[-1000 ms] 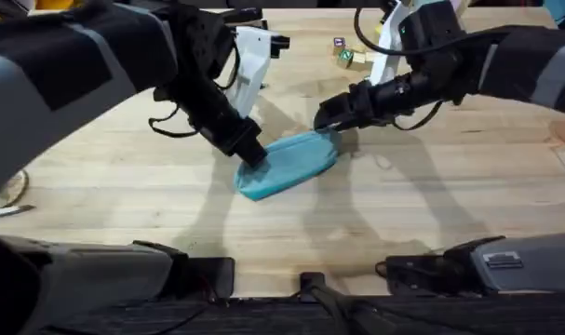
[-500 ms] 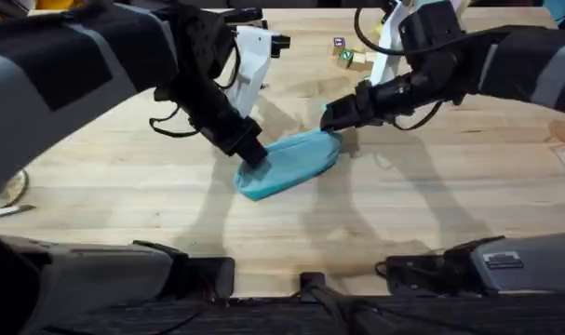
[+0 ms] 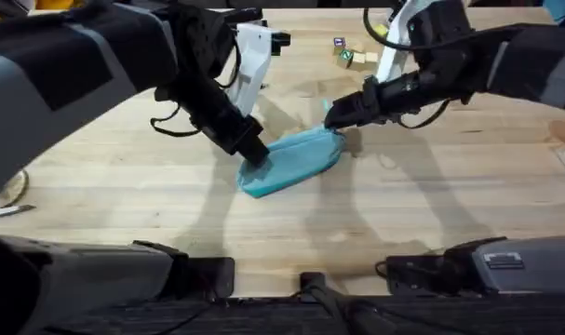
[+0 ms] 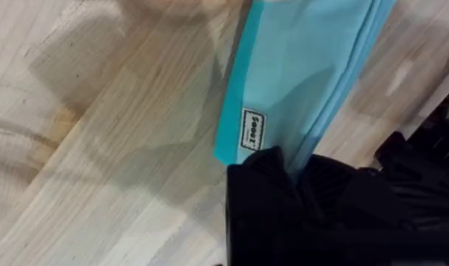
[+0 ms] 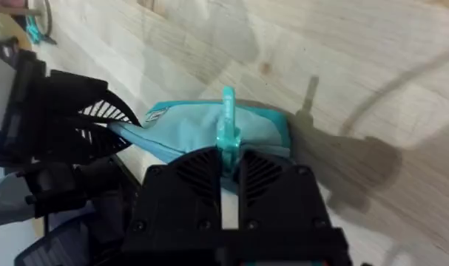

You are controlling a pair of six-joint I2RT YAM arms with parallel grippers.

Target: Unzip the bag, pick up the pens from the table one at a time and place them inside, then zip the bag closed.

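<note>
Bag (image 3: 291,162): lies slantwise mid-desk (image 3: 431,214), teal, between my two arms.
Left tool (image 3: 254,156): pinching the bag's near corner, beside the small label; I judge this anchors the fabric against the zipper pull.
Right tool (image 3: 330,118): pressed together on the pull tab (image 5: 228,122) at the far end, tab standing upright between the fingers.
Right wrist view: shows the tab grip, and my left tool (image 5: 69,122) beyond.
Left wrist view: shows the label (image 4: 253,137) and corner clamp.

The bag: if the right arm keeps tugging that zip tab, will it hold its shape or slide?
Probably floppy: the bag looks creased and sagging. It likely won't slide much, since the left gripper clamps its end. The tab looks thin, so it may slip from the right gripper.
</note>
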